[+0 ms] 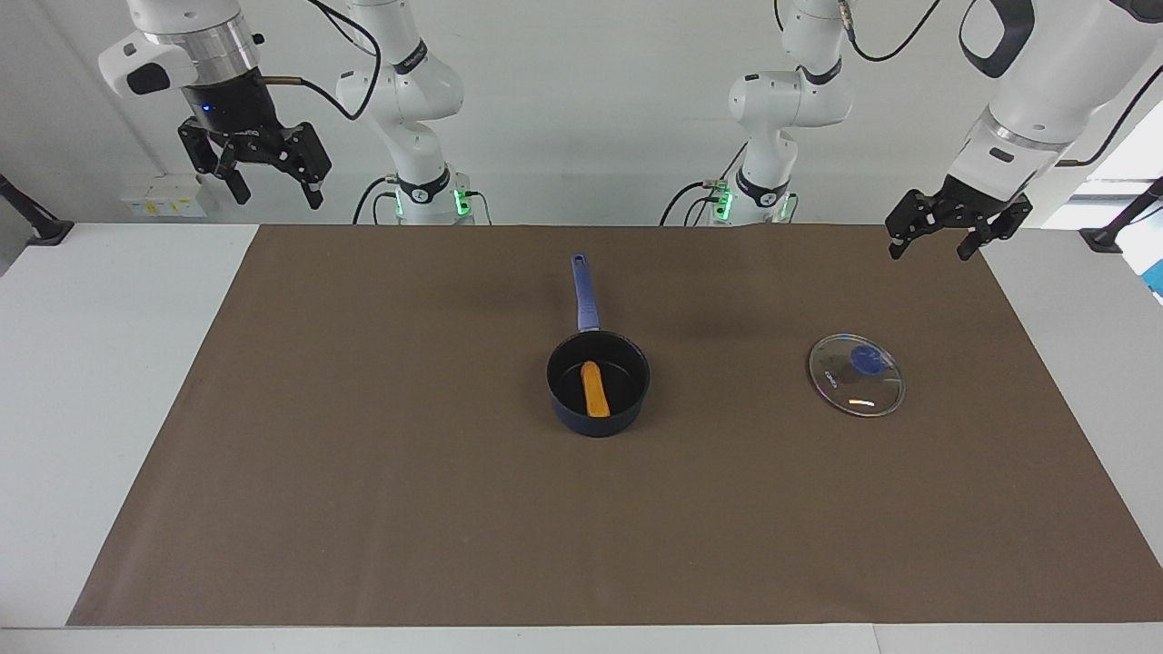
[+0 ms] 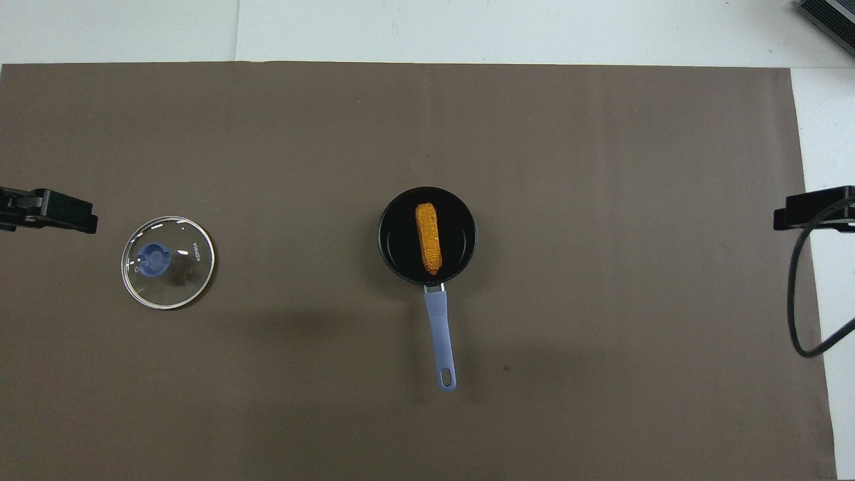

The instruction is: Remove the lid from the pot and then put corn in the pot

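Both sets of jaws stand spread apart with nothing between them: the left gripper (image 1: pixel 938 238) hangs in the air over the mat, about midway along its side at the left arm's end of the table, and the right gripper (image 1: pixel 271 180) hangs high over the white tabletop at the right arm's end, off the mat's edge. Each arm waits raised, clear of the work. At mid-mat sits the pot (image 1: pixel 598 381), uncovered, its long handle pointing toward the robots. Inside it lies the corn (image 1: pixel 595 388), flat on the black bottom and roughly in line with the handle, its ends close to the pot's wall. Resting flat on the brown mat (image 1: pixel 363 472), toward the left arm's end and well apart from the pot, is the lid (image 1: pixel 857 375), blue knob uppermost. Bare mat surrounds the pot on every side, and wide bare mat lies between pot and lid. Both items sit well inside the mat's borders.
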Controlling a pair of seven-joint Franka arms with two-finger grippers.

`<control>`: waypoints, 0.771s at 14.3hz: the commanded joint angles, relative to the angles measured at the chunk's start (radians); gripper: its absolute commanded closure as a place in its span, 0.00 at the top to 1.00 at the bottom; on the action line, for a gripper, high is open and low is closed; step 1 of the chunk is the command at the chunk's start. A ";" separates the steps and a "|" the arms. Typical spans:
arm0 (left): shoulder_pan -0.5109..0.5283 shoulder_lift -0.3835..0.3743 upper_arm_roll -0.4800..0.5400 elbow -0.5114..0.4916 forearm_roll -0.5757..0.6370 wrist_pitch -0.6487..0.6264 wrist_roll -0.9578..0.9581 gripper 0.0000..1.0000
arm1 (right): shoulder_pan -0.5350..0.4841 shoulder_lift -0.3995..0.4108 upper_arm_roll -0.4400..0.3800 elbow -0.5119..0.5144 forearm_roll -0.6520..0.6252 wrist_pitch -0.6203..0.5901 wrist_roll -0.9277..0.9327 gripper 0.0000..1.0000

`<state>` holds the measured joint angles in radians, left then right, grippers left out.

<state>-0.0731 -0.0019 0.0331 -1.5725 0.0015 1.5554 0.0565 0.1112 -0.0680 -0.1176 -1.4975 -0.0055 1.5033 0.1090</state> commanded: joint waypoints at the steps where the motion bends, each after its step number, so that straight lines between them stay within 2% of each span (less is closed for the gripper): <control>1: -0.007 -0.018 0.005 -0.009 -0.011 -0.017 -0.003 1.00 | -0.005 -0.021 0.004 -0.021 0.001 -0.005 -0.018 1.00; 11: -0.004 -0.018 0.005 -0.006 -0.011 -0.020 -0.006 1.00 | -0.005 -0.018 0.004 -0.018 0.002 -0.002 -0.025 1.00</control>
<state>-0.0731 -0.0029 0.0334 -1.5725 0.0012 1.5526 0.0556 0.1111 -0.0684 -0.1159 -1.4975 -0.0055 1.5033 0.1089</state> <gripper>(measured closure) 0.000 0.000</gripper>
